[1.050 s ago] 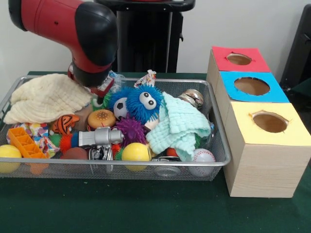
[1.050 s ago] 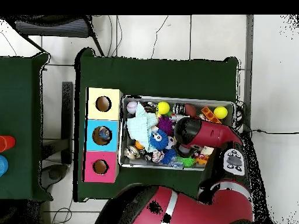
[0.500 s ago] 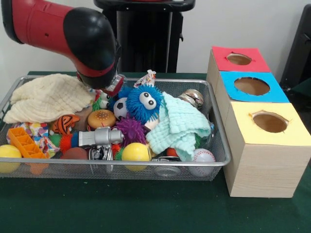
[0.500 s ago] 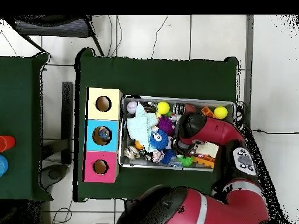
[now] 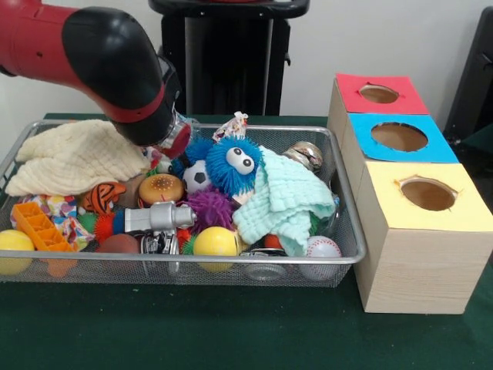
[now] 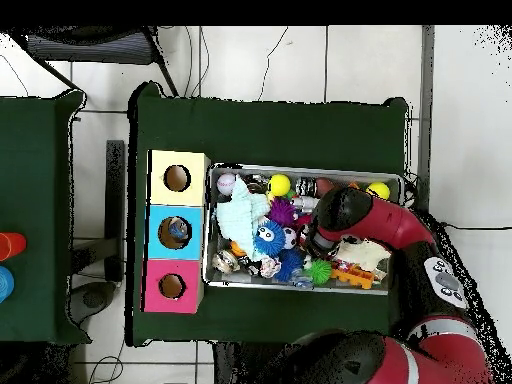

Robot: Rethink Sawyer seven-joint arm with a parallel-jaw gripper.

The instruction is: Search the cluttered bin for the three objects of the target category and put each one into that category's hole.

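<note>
The wire bin (image 5: 348, 231) is packed with toys. My gripper (image 5: 167, 147) hangs low at the bin's back, just beside a blue fuzzy toy with eyes (image 5: 231, 163) and above a soccer ball (image 5: 197, 177). The thick arm hides most of the gripper. Close by lie a burger toy (image 5: 160, 187), a purple spiky ball (image 5: 208, 206) and a yellow ball (image 5: 216, 242). A mint cloth (image 5: 283, 199) covers the bin's part near the boxes. In the overhead view the arm (image 6: 345, 215) lies across the bin beside the blue fuzzy toy (image 6: 267, 240).
Three wooden boxes stand beside the bin, with a red hole (image 5: 379, 94), a blue hole (image 5: 399, 136) and a yellow hole (image 5: 427, 193). A cream cloth (image 5: 73, 154), an orange block (image 5: 40, 226), a silver toy (image 5: 158, 217) and a baseball (image 5: 322, 248) also fill the bin.
The arm has swung, carrying the gripper toward the blue fuzzy toy. That toy has shifted slightly and the soccer ball shows more. Overhead, a green spiky ball is uncovered.
</note>
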